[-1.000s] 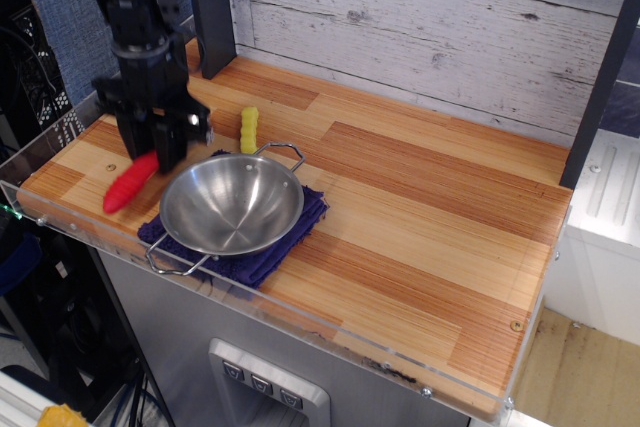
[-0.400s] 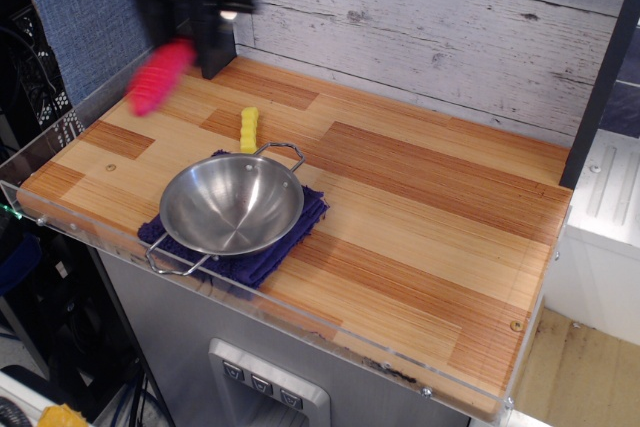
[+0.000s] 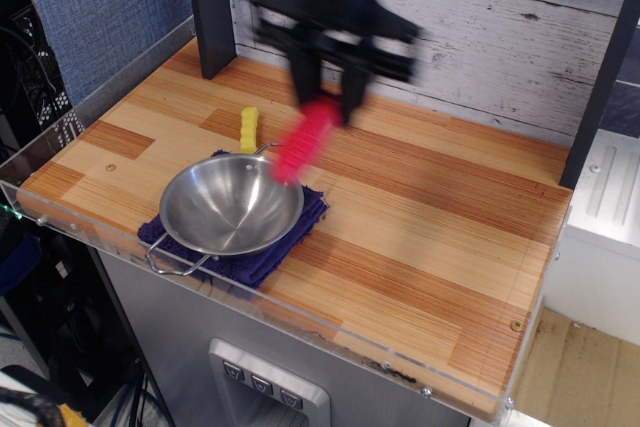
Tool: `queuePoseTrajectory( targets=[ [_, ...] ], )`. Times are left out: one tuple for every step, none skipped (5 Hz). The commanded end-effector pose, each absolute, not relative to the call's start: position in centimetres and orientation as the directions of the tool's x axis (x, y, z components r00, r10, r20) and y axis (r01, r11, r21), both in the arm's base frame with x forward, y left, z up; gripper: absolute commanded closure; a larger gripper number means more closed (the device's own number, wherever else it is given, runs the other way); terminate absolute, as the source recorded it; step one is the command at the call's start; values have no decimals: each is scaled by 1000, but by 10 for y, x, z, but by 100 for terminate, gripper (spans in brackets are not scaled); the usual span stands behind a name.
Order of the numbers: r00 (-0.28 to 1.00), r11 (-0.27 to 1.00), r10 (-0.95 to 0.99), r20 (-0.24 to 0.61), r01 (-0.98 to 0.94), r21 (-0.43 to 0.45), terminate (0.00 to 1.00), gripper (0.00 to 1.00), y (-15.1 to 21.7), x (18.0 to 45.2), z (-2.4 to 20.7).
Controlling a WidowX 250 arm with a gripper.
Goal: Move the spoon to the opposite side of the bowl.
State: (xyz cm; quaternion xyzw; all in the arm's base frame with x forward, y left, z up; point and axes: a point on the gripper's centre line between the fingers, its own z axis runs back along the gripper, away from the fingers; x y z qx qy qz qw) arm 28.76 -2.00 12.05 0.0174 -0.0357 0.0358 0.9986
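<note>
The steel bowl (image 3: 231,205) with two wire loop handles sits on a dark purple cloth (image 3: 298,230) near the table's front left edge. My gripper (image 3: 327,92), blurred by motion, hangs above the table just behind and right of the bowl. It is shut on the spoon (image 3: 303,141), whose red ribbed handle hangs down and to the left, its lower end over the bowl's back right rim. The spoon's metal head is hidden in the gripper.
A small yellow ribbed piece (image 3: 249,129) lies just behind the bowl. A dark post (image 3: 208,9) stands at the back left. A plank wall (image 3: 480,37) runs along the back. A clear plastic lip (image 3: 250,297) edges the table's front.
The gripper lifted the spoon from the table left of the bowl, swung it up by the back left post, then carried it right to above the bowl's back right rim.
</note>
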Motion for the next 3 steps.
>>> queuePoseTrajectory(
  targets=[
    [935, 949, 283, 213, -305, 80, 0, 100, -110, 298, 103],
    [944, 963, 242, 224, -262, 67, 0, 100, -133, 305, 87],
    [978, 994, 93, 185, -104, 46, 0, 100, -126, 314, 63]
  ],
)
